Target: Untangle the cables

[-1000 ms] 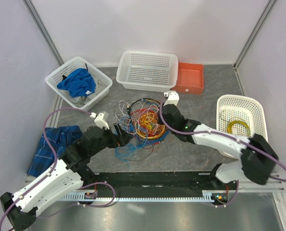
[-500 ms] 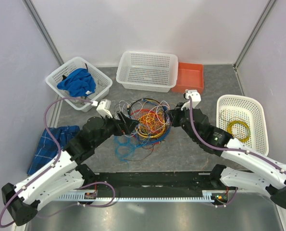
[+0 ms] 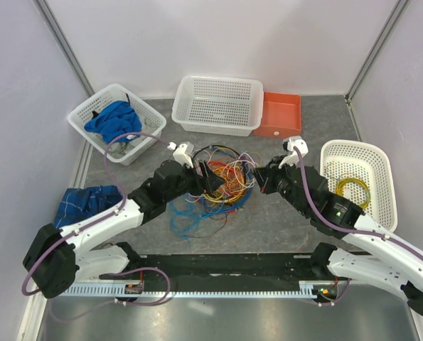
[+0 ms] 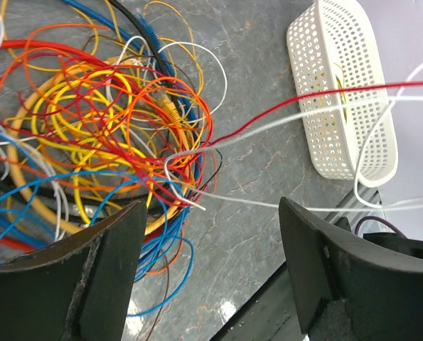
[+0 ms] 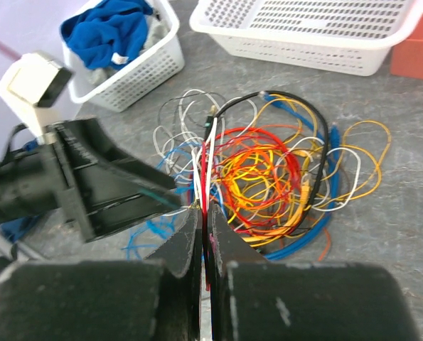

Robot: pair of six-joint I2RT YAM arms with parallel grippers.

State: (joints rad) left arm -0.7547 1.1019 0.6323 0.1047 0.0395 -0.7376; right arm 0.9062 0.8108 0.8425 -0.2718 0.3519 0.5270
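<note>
The cables (image 3: 224, 181) lie as one tangled bunch in the middle of the tabletop (image 3: 257, 229), between your two arms. Your right gripper (image 5: 203, 213) is closed tight on a few thin red and white strands at the 3 o'clock side of the bunch. In the left wrist view these strands run taut away from the heap. Your left gripper (image 4: 207, 220) stands wide apart over the 9 o'clock side and holds nothing, so nothing pins the heap down. I think this is the main danger: if you pull toward 3 o'clock, the whole bunch may slide along, or the loops may draw tighter around the strands instead of letting them go. The thin strands may also slip out of the closed fingers. Room is limited at 3 o'clock by the oval white basket (image 3: 357, 143), where a strand could catch, and at 12 o'clock by the large white basket (image 3: 215, 126) and the orange tray (image 3: 281, 117). The best free tabletop is at 5 to 6 o'clock, before the arm bases.
</note>
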